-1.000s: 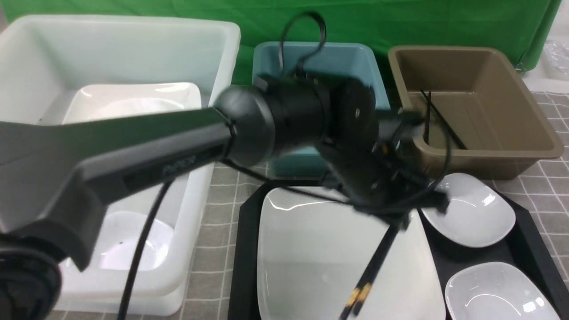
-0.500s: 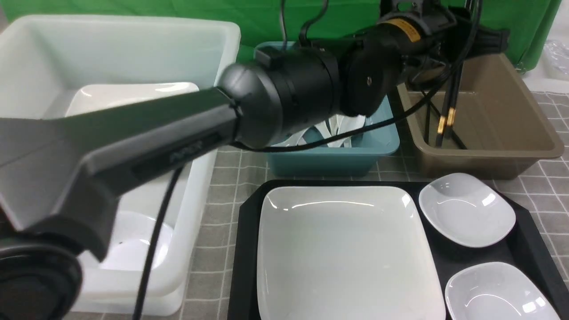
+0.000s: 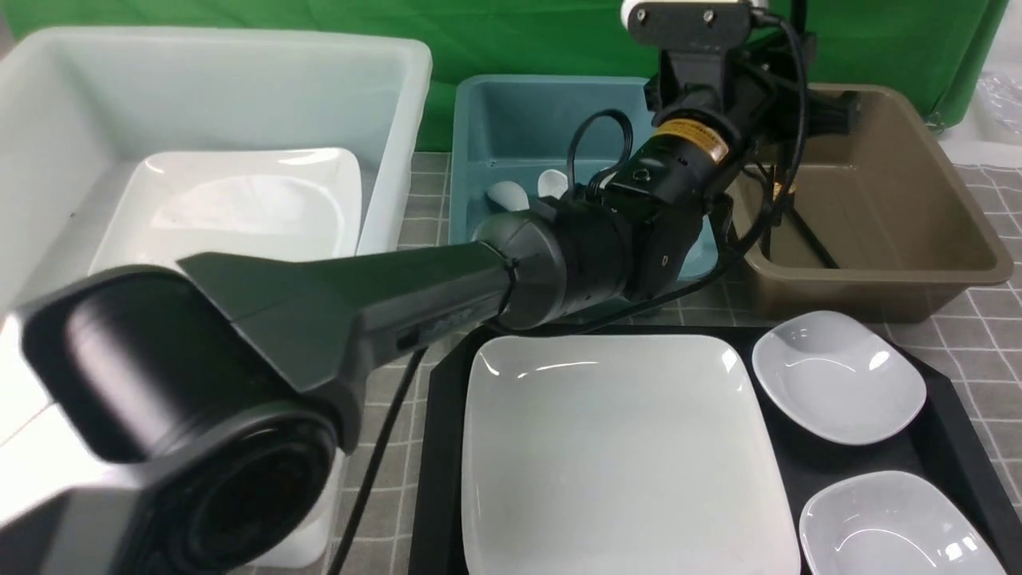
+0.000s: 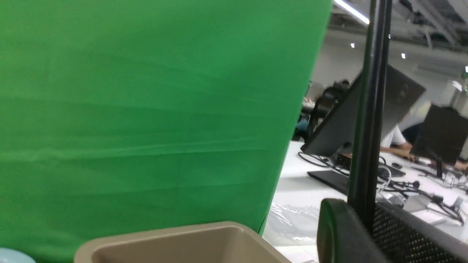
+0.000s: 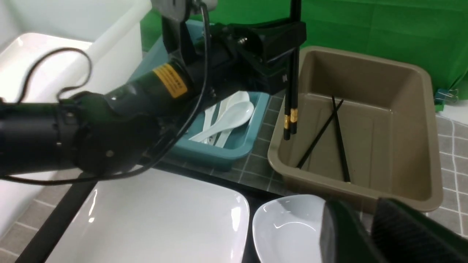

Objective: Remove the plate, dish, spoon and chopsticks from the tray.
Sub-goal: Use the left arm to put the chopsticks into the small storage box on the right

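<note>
My left gripper (image 3: 798,120) is shut on the black chopsticks (image 3: 778,192) and holds them upright over the near-left corner of the brown tub (image 3: 902,200). The right wrist view shows this grip (image 5: 294,40), with the gold-banded chopsticks (image 5: 289,120) hanging inside the tub rim. In the left wrist view a stick (image 4: 365,109) rises from between the pads. The large white plate (image 3: 623,455) lies on the black tray (image 3: 441,447) beside two small white dishes (image 3: 838,375) (image 3: 886,523). My right gripper (image 5: 369,226) is part open and empty above a small dish (image 5: 289,226).
White spoons (image 5: 234,113) lie in the blue tub (image 3: 511,120). Two loose black sticks (image 5: 338,138) lie crossed in the brown tub. A big white tub (image 3: 239,80) at the left holds another large plate (image 3: 239,200). The left arm spans the space above the tray's far edge.
My left arm has lifted the chopsticks off the plate and carried them back and right to above the brown tub. The plate and small dishes have not moved.
</note>
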